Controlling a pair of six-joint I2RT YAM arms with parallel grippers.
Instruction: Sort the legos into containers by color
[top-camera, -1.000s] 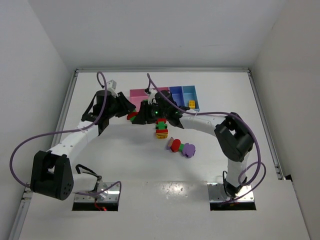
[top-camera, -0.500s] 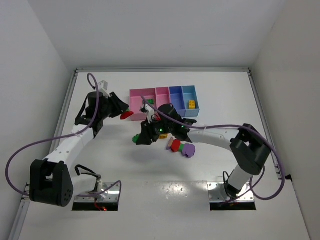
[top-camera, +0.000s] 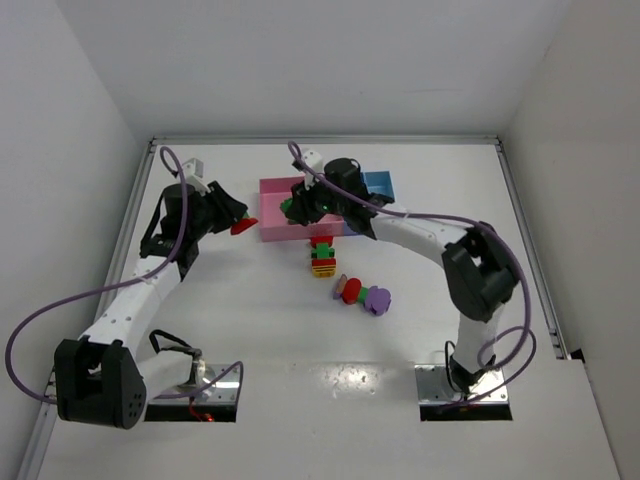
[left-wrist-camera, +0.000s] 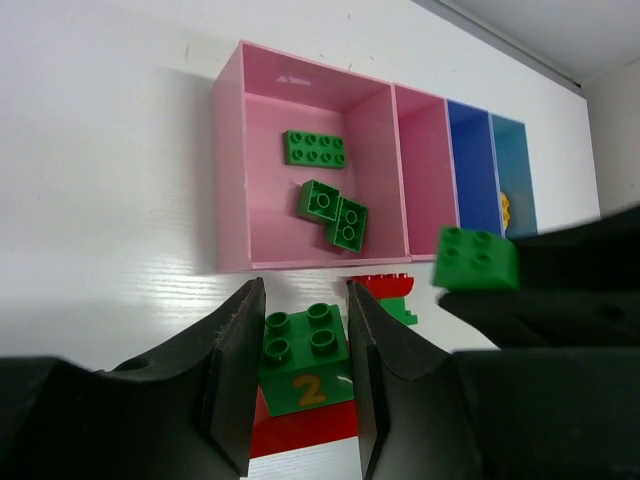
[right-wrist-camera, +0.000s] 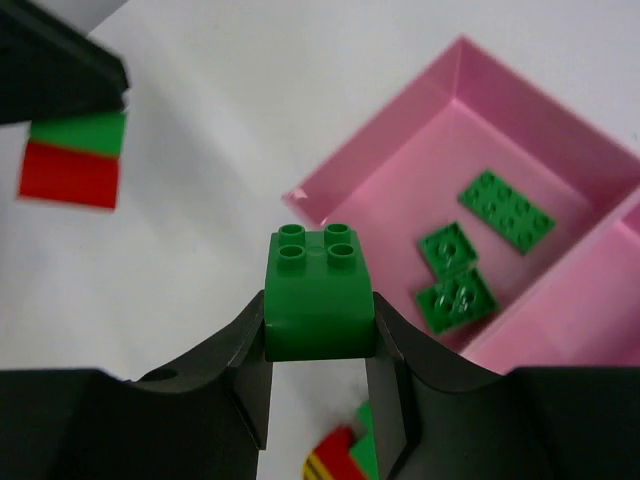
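My left gripper (top-camera: 240, 225) (left-wrist-camera: 303, 300) is shut on a green brick marked "2" stacked on a red brick (left-wrist-camera: 305, 365), held above the table left of the bins. My right gripper (top-camera: 292, 208) (right-wrist-camera: 320, 310) is shut on a plain green brick (right-wrist-camera: 320, 295), held above the near edge of the wide pink bin (top-camera: 270, 195) (left-wrist-camera: 260, 120) (right-wrist-camera: 400, 150). Three green pieces (left-wrist-camera: 321, 199) lie in that bin. Beside it are the narrow pink bin (left-wrist-camera: 425, 170), the purple-blue bin (left-wrist-camera: 470, 170) and the light blue bin (top-camera: 380, 183) with a yellow brick (left-wrist-camera: 504, 208).
A red, green and yellow clump (top-camera: 322, 257) stands on the table just below the bins. A red and purple clump (top-camera: 362, 295) lies nearer the arms. The right arm reaches across the narrower bins. White walls close the table on three sides.
The two grippers were together at the clump, then parted. The right one swung out over the table and back up to the wide pink bin with the green brick. The left one drew back left.
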